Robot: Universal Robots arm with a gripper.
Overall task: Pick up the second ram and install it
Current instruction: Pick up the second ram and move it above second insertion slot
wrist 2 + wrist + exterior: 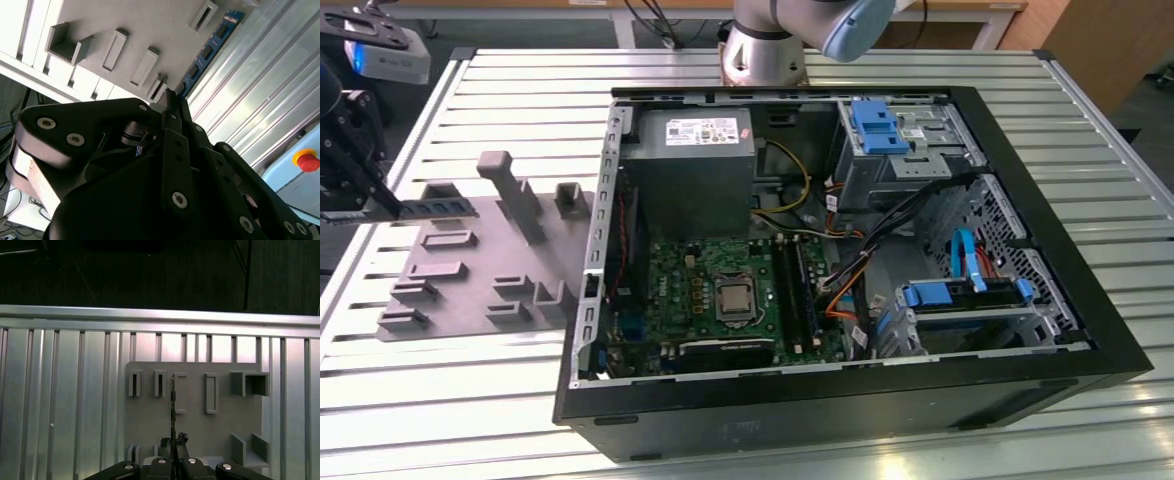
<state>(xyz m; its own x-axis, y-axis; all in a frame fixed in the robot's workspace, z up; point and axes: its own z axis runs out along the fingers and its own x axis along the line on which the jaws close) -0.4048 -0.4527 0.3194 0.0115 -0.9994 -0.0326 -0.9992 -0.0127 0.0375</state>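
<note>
I see the second ram (438, 208) at the far left of the exterior view, about half way down the frame, as a thin dark stick lying level. One end is in the pincer (390, 208), which is clamped tight on it; the other end points toward the frame's right. In the second wrist view the second ram (207, 50) is blue with a row of black chips and runs from the pincer (172, 97) toward the upper right of the frame. In the first wrist view it shows edge-on, a thin dark line above the pincer (174, 442) at the bottom centre. Behind it is the grey fixture plate (480, 270) with slotted blocks; I cannot tell if the stick touches it. The plate lies on the slatted metal tabletop (494, 100), just left of the open computer case (1067, 350). The green motherboard (674, 290) inside is well apart from the stick.
</note>
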